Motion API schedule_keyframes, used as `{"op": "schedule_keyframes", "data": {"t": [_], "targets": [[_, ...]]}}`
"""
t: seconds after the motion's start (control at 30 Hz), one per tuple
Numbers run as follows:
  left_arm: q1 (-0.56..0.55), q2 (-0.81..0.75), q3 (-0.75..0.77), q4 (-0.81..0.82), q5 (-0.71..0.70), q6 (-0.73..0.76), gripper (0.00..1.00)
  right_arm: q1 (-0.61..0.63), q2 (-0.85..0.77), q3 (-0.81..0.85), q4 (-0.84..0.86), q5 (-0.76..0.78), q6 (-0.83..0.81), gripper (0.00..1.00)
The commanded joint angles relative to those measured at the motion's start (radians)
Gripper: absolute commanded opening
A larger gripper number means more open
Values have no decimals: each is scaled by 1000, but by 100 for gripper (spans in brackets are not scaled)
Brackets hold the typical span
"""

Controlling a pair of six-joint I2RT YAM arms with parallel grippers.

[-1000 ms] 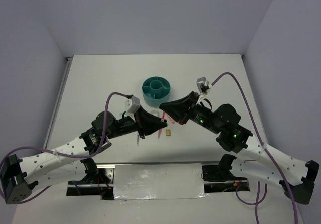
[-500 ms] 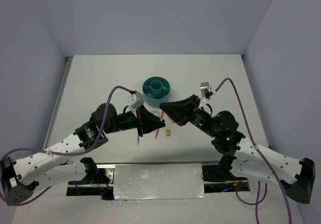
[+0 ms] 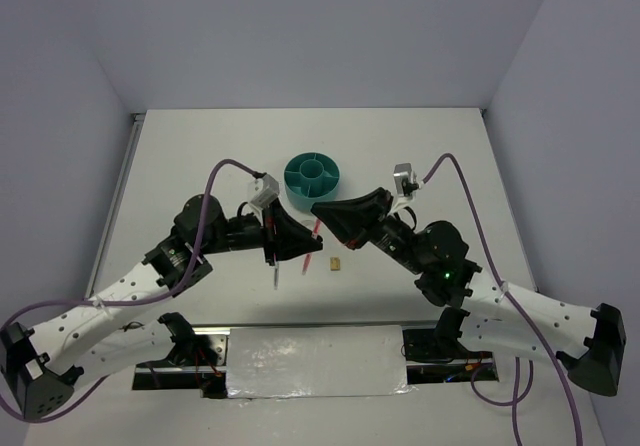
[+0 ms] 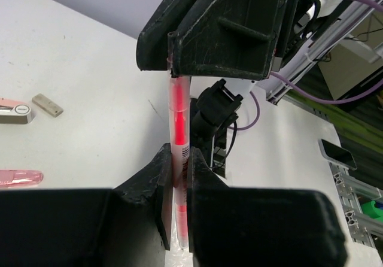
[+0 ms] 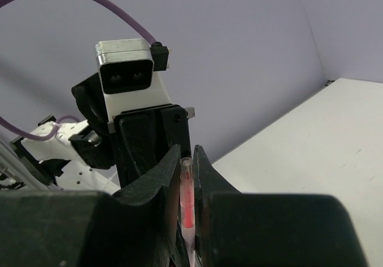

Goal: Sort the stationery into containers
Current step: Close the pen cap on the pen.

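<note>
White lower arm links point(image 3: 110, 301) pierced with small round holes meet bulky black joint housings point(image 3: 200, 228). A purple cable point(image 3: 225, 171) loops to each silver-grey box camera point(image 5: 128, 69) with dark twin lenses. Small green lights point(image 3: 447, 277) glow on the right arm. The left matte black wedge-shaped tool point(image 4: 178, 159) and the right tool point(image 5: 187, 159) have scuffed plastic fingers.

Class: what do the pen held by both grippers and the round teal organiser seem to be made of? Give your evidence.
The pink-red pen is probably clear, glossy plastic: its barrel is see-through, with a red core showing inside. The teal organiser is likely opaque moulded plastic, given its even colour and thin dividers. Its sheen is too small to judge.
</note>
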Motion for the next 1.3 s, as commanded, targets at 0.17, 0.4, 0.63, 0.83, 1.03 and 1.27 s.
{"op": "schedule_keyframes", "data": {"t": [0.17, 0.4, 0.63, 0.83, 1.03, 1.27], "targets": [[97, -73, 146, 281, 80, 6, 0, 105, 195, -69, -272, -145, -38, 0], [71, -80, -4, 302, 95, 43, 0, 104, 123, 88, -362, -100, -61, 43], [34, -140, -99, 261, 3, 80, 0, 101, 122, 279, -494, -61, -142, 47], [31, -134, -101, 241, -23, 87, 0, 99, 85, 205, -432, -60, -107, 46], [32, -109, -96, 239, -123, 44, 0, 101, 66, 188, -425, -57, -104, 0], [31, -79, -47, 195, -232, -14, 99, 81, 105, 187, -398, 69, -136, 0]]}}
